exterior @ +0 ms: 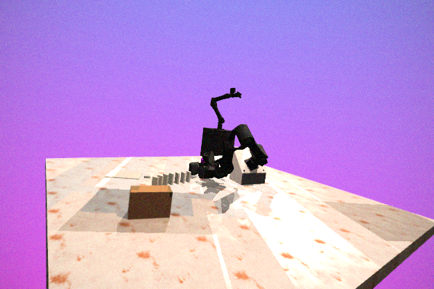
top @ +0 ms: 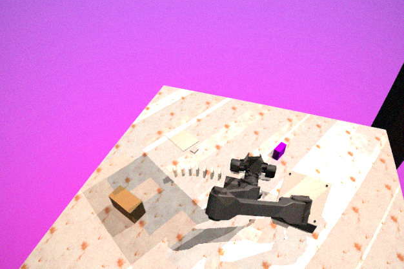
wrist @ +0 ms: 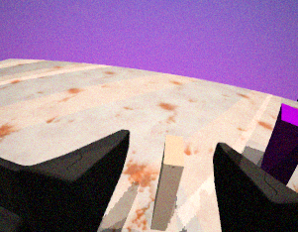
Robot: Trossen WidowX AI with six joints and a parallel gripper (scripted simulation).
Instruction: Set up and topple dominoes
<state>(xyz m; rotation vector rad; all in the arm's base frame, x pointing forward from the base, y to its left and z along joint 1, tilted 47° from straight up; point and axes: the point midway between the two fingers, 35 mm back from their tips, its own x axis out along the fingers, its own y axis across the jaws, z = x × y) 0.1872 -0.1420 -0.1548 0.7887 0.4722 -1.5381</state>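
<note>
A row of pale dominoes stands across the middle of the table. One pale domino stands upright on the table between my fingers in the wrist view, with a gap to each finger. My gripper is open, low over the table at the arm-side end of the row. The arm hides the fingers in the top view, so I cannot tell there which domino is the one between them.
A purple block stands to the right of the gripper. A brown box sits in front of the row. A flat pale sheet and a small tile lie behind the row.
</note>
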